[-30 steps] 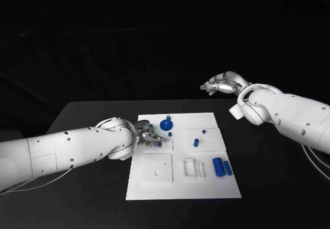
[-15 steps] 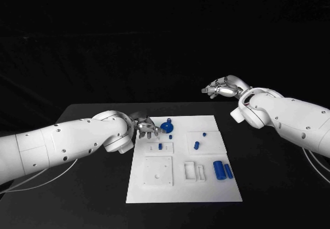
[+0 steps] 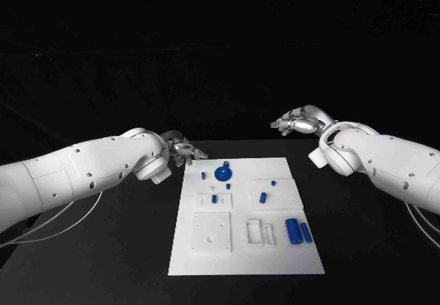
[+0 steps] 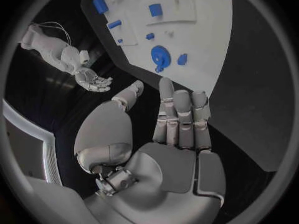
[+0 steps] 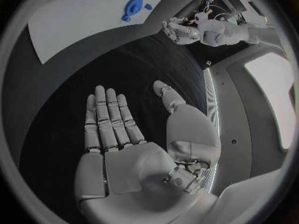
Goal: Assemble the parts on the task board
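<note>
The white task board [image 3: 243, 257] lies in the middle of the table. A blue disc part [image 3: 221, 172] sits near its far left corner, with a small blue piece [image 3: 201, 175] beside it. Another small blue piece [image 3: 215, 198] stands in a small oblong plate. Two short blue pieces [image 3: 262, 196] sit on the right plate, and two blue cylinders [image 3: 294, 230] lie at the right edge. My left hand [image 3: 186, 151] hovers off the board's far left corner, fingers spread and empty; its bare palm [image 4: 171, 134] faces the board [image 4: 212, 45]. My right hand [image 3: 295, 121] is raised beyond the far right, flat and empty [image 5: 115, 134].
One white raised plate [image 3: 211, 230] and a slotted white block [image 3: 257, 230] occupy the board's near half. Black table [image 3: 101, 254] surrounds the board on all sides. In the right wrist view the board [image 5: 81, 20] and my left hand [image 5: 181, 31] lie far off.
My left hand has drawn back from the board's left plate toward the far left, leaving the small blue piece standing there. The right hand stays raised.
</note>
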Controlling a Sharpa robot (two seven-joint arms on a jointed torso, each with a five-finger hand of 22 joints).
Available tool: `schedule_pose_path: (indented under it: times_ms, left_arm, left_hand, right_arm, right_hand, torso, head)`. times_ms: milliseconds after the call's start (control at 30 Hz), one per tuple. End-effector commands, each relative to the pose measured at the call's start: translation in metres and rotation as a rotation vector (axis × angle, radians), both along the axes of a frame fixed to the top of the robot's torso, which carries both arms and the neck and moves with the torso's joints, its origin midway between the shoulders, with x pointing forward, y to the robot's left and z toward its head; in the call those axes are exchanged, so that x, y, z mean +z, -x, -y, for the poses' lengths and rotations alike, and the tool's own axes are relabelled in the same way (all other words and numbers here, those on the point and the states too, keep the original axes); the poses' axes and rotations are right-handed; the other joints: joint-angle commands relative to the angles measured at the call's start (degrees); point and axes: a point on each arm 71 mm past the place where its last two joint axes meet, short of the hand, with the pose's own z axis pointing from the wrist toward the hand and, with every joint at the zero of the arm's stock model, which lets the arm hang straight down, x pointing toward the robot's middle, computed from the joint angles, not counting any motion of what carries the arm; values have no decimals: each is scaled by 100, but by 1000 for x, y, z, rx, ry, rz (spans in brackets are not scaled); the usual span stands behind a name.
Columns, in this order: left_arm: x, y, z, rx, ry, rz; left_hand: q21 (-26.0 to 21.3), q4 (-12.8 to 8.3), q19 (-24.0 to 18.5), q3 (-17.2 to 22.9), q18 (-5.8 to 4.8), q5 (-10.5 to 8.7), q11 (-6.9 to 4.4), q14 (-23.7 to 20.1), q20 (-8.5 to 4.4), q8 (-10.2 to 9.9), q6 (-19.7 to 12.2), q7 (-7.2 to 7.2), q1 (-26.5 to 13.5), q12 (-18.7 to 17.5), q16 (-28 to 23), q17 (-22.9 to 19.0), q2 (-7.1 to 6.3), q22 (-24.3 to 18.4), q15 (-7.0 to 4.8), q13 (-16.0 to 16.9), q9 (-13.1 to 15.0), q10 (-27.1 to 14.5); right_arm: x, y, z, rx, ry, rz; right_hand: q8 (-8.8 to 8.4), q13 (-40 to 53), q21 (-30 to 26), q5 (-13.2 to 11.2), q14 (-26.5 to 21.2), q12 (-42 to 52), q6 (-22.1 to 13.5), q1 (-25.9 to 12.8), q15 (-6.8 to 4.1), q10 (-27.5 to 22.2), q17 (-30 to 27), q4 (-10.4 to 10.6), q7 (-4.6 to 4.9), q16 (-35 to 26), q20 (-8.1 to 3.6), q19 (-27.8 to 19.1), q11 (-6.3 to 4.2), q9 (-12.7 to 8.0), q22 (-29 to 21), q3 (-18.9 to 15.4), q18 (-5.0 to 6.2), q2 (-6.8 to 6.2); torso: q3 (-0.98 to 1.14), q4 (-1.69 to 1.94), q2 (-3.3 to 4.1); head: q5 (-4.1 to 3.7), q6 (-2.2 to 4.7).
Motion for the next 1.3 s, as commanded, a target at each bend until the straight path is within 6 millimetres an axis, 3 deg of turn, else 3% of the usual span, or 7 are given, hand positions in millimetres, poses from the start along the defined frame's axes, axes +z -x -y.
schedule_pose_path:
  times_ms: [33, 300, 500, 667, 867, 1300]
  left_arm:
    - [-5, -5, 3, -52, -39, -67]
    - [-8, -22, 4, -63, -143, -97]
    - [-9, -29, 0, -57, -152, -108]
    - [-12, -33, 1, -57, -144, -133]
    - [-20, -34, 2, -66, -144, -170]
    - [-32, -33, 3, -83, -153, -215]
  left_hand:
    - [-42, 65, -45, -14, -75, 7, 46, -22, -628, -42, -73, 51, -26, -51, -51, -12, 61, -14, 44, -30, -38, -17]
    - [-175, 329, -198, -75, -124, -181, 136, -191, -582, -112, -250, 138, -212, -194, -171, -40, 17, -39, 136, -117, -135, -214]
    - [-194, 437, -227, -100, -131, -185, 147, -225, -570, -95, -258, 148, -259, -202, -173, -31, 25, -31, 148, -127, -146, -241]
    - [-201, 536, -242, -137, -131, -185, 138, -238, -567, -49, -211, 136, -298, -193, -161, -15, 54, -17, 143, -129, -145, -246]
    - [-200, 615, -255, -200, -131, -187, 130, -249, -570, -24, -190, 126, -343, -181, -143, 3, 93, 1, 135, -129, -159, -249]
    - [-194, 737, -271, -297, -125, -188, 119, -261, -579, -11, -180, 116, -397, -156, -106, 34, 178, 33, 123, -126, -199, -245]
  right_arm:
    - [0, 0, -2, 13, -4, -3]
    - [0, 1, -3, 16, -4, -3]
    - [0, 1, -3, 16, -4, -3]
    - [0, 1, -3, 18, -5, -2]
    - [0, 2, -4, 20, -6, -2]
    - [0, 2, -4, 22, -6, -2]
  right_hand:
    - [19, -10, -23, 18, -53, -20, -52, -13, -3, 21, -5, 20, 181, -27, -4, -55, 25, -5, 8, 4, -47, 9]
    - [19, -13, -25, 20, -53, -20, -52, -9, -3, 22, -6, 19, 181, -27, -3, -56, 25, -6, 10, 5, -47, 10]
    - [20, -15, -26, 22, -53, -20, -52, -6, -2, 22, -6, 20, 181, -27, -3, -57, 26, -7, 11, 6, -47, 13]
    - [20, -18, -26, 23, -53, -20, -52, -4, -2, 23, -6, 19, 181, -27, -2, -58, 26, -7, 13, 6, -47, 13]
    - [21, -21, -28, 25, -53, -20, -51, -2, -2, 23, -7, 19, 181, -27, -1, -59, 26, -8, 15, 5, -46, 12]
    - [23, -26, -29, 29, -54, -19, -51, 2, -1, 25, -8, 19, 181, -28, 0, -60, 26, -9, 19, 4, -46, 11]
  torso:
    - [-4, -11, 13]
    - [-20, -38, 53]
    - [-24, -48, 70]
    - [-27, -32, 68]
    - [-29, -48, 80]
    - [-51, -51, 106]
  head:
    - [7, 10]
    - [18, 40]
    - [27, 54]
    - [16, 46]
    - [16, 28]
    - [-12, 16]
